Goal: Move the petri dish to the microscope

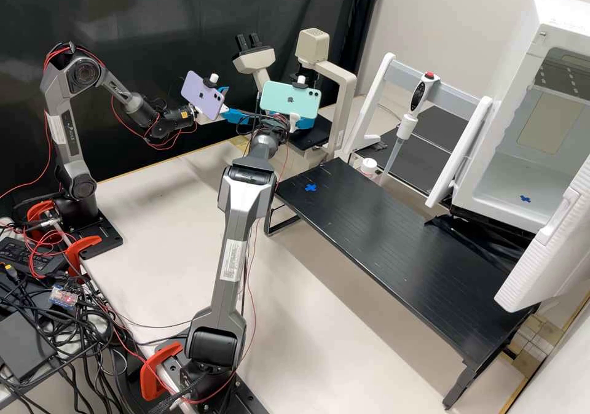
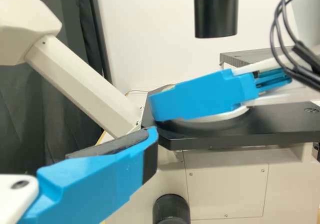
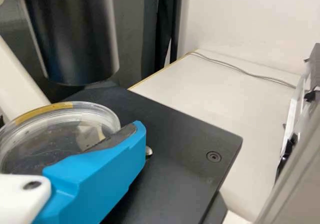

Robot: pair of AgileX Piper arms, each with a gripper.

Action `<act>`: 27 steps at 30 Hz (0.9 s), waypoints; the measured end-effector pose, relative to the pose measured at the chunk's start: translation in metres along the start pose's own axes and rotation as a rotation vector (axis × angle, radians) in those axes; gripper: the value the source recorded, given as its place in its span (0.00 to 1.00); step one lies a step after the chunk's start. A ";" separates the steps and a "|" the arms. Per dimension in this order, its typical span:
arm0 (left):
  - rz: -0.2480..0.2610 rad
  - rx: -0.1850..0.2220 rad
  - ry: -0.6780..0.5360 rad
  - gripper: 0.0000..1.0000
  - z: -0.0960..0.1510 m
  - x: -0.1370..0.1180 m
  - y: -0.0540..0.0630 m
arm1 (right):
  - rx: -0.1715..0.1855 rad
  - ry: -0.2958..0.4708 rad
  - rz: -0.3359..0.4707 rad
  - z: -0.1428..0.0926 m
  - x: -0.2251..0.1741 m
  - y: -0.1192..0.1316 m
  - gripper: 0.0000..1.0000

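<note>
Now placing, I judge | petri dish (image 3: 45,139): over microscope stage (image 3: 175,159) | right gripper (image 2: 165,103): at stage, clamped or loose, can't tell | left gripper (image 1: 238,102): near stage, jaws apart | next: ensure dish sits flat, free it, withdraw.

- High up, we looked down across the tabletop (image 1: 157,217).
- Left wrist: we faced the microscope stage (image 2: 280,121) closely, nearly level.
- Right wrist: closer, we looked down, sharing that stage.

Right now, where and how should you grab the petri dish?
Probably grip the petri dish by its round wall, coming in level from the side, not from above: it's shallow, and a black cylinder hangs over the stage.
</note>
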 end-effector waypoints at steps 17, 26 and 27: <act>0.000 0.000 0.000 1.00 0.000 0.000 0.000 | 0.002 0.000 0.013 0.002 0.004 0.003 0.00; 0.000 0.000 0.000 1.00 0.000 0.000 0.000 | 0.002 0.000 0.013 0.002 0.004 0.003 0.00; 0.000 0.000 0.000 1.00 0.000 0.000 0.000 | 0.002 0.000 0.013 0.002 0.004 0.003 0.00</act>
